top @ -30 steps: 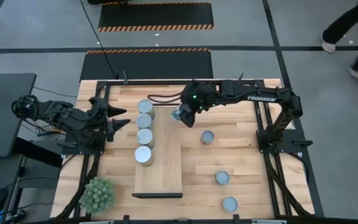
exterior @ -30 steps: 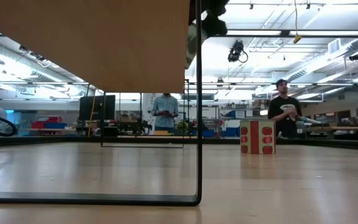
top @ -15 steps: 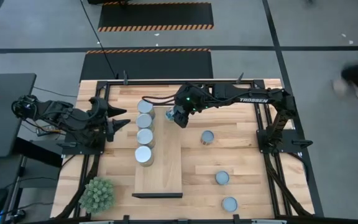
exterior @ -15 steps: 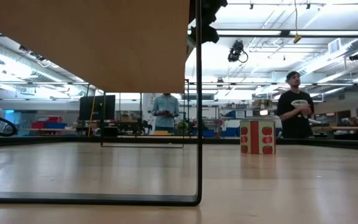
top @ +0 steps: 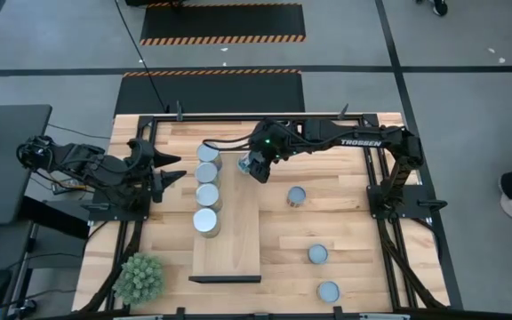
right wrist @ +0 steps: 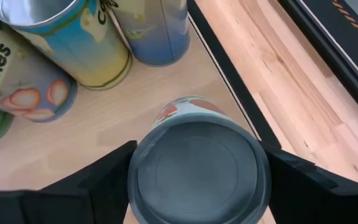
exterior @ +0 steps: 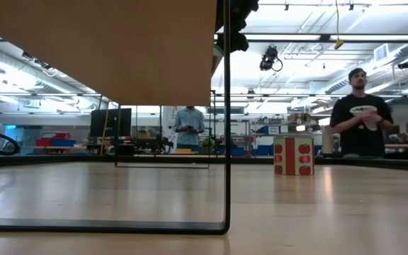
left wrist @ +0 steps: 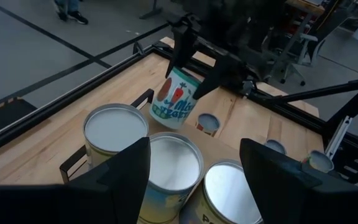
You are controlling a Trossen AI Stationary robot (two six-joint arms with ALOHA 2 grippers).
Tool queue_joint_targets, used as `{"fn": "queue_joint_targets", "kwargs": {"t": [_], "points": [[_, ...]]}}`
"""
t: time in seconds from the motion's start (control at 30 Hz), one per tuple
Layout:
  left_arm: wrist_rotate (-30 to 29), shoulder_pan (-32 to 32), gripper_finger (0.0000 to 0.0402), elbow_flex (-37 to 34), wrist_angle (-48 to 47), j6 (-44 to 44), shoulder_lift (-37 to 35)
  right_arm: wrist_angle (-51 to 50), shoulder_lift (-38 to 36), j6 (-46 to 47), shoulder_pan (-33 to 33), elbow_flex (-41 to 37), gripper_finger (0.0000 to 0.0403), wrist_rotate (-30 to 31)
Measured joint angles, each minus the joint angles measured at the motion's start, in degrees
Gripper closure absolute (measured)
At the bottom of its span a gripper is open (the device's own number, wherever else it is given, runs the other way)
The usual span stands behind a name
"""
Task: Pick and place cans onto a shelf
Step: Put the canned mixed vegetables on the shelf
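Observation:
The shelf (top: 238, 240) is a pale board standing on dark legs on the table. Several cans (top: 207, 185) stand in a row along its left side; they also show in the left wrist view (left wrist: 169, 165). My right gripper (top: 254, 167) is shut on a can (right wrist: 197, 165) with a vegetable label (left wrist: 178, 99) over the shelf's far right part. Three cans (top: 297, 196) (top: 317, 254) (top: 328, 292) stand on the table to the right. My left gripper (top: 163, 169) waits open at the table's left edge. My right gripper pinches the can's side wall (left wrist: 188, 78) between its two fingers (right wrist: 104, 180), one on either side. The fingers come from above, pointing down. The can hangs slightly tilted, lifted clear of the shelf's top.
A spiky green plant (top: 140, 277) stands at the near left corner. Black frame rails (top: 376, 178) run along the table's sides. In the low view the shelf's underside (exterior: 98, 49) and front leg (exterior: 227, 142) fill the left. A person (exterior: 360, 117) stands in the room behind.
My right gripper has held the can at about the same spot near the shelf's right edge and has kept it lifted. A person has walked across the room behind the table.

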Motion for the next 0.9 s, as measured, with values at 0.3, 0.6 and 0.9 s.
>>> {"fn": "queue_joint_targets", "kwargs": {"t": [0.3,0.6,0.9], "points": [[0.0,0.0,0.0147,0.0,0.0,0.0,0.0,2.1,0.0,-0.7,-0.9,-1.6,0.0088,-0.1],[0.0,0.0,0.0147,0.0,0.0,0.0,0.0,4.3,0.0,-3.2,-1.5,-1.7,0.0078,-0.9],[0.0,0.0,0.0147,0.0,0.0,0.0,0.0,4.4,0.0,-3.8,-2.3,-1.7,0.0047,-2.2]]}}
